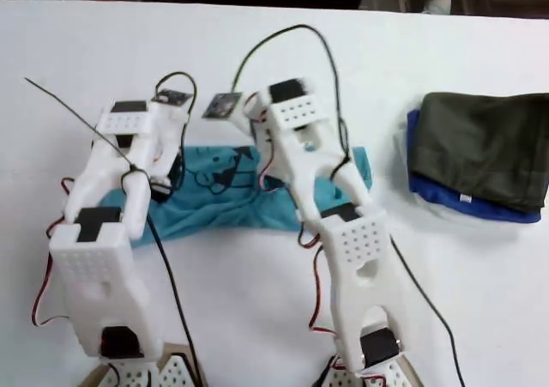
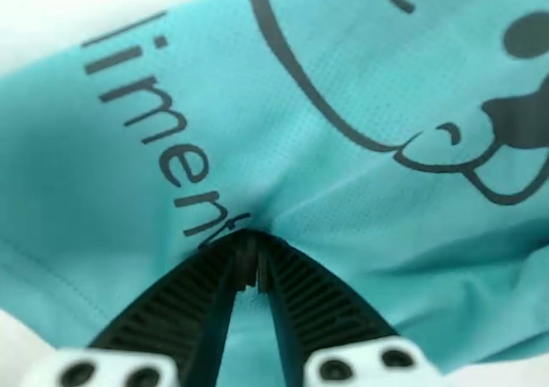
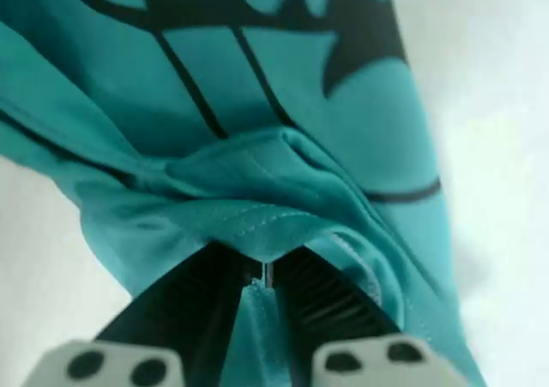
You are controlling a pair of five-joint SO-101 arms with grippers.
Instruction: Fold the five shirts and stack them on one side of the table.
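Observation:
A teal shirt (image 1: 225, 200) with dark print lies as a folded strip across the middle of the white table (image 1: 257, 52), under both arms. In the left wrist view my left gripper (image 2: 250, 251) is shut, pinching a fold of the teal shirt (image 2: 343, 87) by its lettering. In the right wrist view my right gripper (image 3: 264, 277) is shut on a bunched hem of the teal shirt (image 3: 257, 190). From above, the left arm (image 1: 129, 160) stands over the strip's left part and the right arm (image 1: 304, 147) over its right part.
At the right side of the table sits a stack of folded shirts: a dark olive one (image 1: 489, 142) on top of a blue one (image 1: 455, 194), over a white one. Cables (image 1: 171, 284) run along both arms.

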